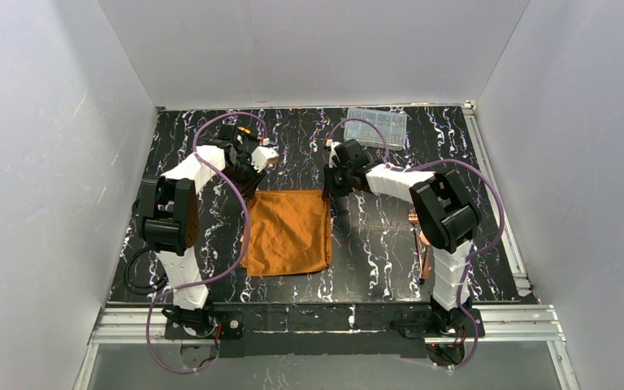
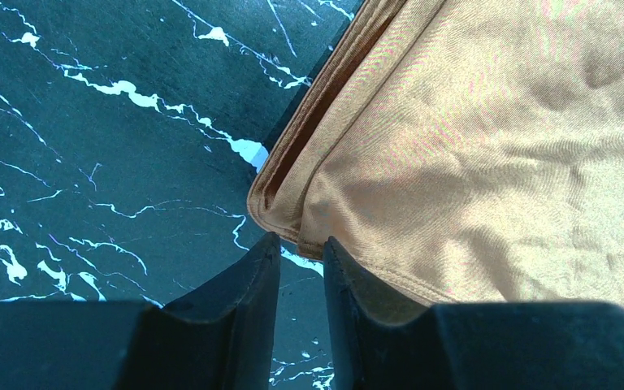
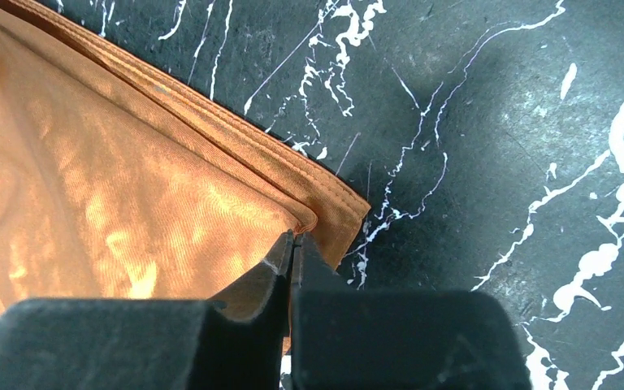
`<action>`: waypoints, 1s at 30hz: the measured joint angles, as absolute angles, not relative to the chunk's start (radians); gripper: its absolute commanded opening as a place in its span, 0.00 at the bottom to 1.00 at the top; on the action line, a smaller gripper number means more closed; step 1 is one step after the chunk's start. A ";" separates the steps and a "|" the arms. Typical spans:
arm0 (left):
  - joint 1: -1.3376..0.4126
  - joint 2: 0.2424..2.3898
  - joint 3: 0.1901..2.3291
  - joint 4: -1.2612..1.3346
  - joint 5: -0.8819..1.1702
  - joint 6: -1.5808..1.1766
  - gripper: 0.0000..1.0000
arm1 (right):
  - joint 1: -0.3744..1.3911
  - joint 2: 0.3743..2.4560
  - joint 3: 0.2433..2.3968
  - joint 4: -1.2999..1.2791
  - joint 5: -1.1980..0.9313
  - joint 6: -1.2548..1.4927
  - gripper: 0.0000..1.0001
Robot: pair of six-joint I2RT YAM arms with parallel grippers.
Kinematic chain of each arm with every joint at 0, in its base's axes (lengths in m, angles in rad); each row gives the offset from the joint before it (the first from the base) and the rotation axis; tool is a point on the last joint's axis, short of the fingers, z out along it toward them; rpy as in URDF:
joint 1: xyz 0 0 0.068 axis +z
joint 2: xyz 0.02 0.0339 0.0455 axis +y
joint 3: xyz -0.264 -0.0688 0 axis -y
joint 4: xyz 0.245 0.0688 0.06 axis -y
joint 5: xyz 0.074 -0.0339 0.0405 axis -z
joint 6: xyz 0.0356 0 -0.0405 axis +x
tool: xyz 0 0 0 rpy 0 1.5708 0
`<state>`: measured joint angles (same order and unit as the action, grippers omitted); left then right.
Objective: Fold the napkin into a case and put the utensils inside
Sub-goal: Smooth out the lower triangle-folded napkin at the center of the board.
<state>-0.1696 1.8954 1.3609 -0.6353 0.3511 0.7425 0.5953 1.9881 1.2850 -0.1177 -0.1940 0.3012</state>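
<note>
At the centre of the desk (image 1: 374, 244), the napkin (image 1: 288, 231) lies folded in layers, not yet a narrow case. Utensils (image 1: 426, 262), seen only from above, lie at right, outside it. Only the wrist views show the grips: right gripper (image 3: 292, 244) clenched on a far corner's top layer; left gripper (image 2: 299, 256) nearly closed at the other, hold uncertain.

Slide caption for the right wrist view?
Right pincer closed on a corner of the folded rust-orange napkin, black marbled tabletop beneath.
</note>
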 measured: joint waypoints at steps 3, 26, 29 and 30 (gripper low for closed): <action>-0.170 1.896 1.361 -0.635 0.348 0.739 0.17 | 0.590 1.990 1.285 -0.108 -0.208 0.311 0.01; -0.170 1.927 1.381 -0.617 0.322 0.710 0.00 | 0.550 1.991 1.298 -0.094 -0.231 0.319 0.01; -0.170 1.931 1.398 -0.614 0.320 0.698 0.00 | 0.550 1.998 1.306 -0.096 -0.231 0.318 0.05; -0.170 1.934 1.407 -0.613 0.320 0.695 0.00 | 0.550 2.003 1.311 -0.096 -0.231 0.315 0.08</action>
<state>-0.1696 1.9343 1.4067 -0.6132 0.3202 0.6949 0.5499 2.0029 1.3113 -0.0956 -0.2310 0.3153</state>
